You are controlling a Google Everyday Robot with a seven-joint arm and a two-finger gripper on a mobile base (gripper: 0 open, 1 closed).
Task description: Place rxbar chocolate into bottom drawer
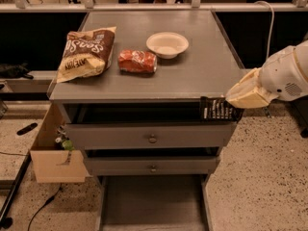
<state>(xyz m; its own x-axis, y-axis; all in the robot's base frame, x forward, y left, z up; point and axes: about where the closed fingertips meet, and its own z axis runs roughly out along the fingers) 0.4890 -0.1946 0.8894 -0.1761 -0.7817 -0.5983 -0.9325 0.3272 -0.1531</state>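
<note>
The rxbar chocolate (217,109), a flat black bar with white lettering, hangs in front of the cabinet's front right corner, just below the top's edge. My gripper (237,101), cream coloured, is shut on the bar's right end and reaches in from the right. The bottom drawer (153,201) is pulled out at the foot of the grey cabinet, a wide shallow grey tray, below and to the left of the bar.
On the cabinet top (202,71) lie a brown-and-cream chip bag (86,53), an orange-red can (137,61) and a white bowl (167,44). Two upper drawers with round knobs (152,139) stand slightly ajar. A cardboard box (50,153) stands on the floor at the cabinet's left side.
</note>
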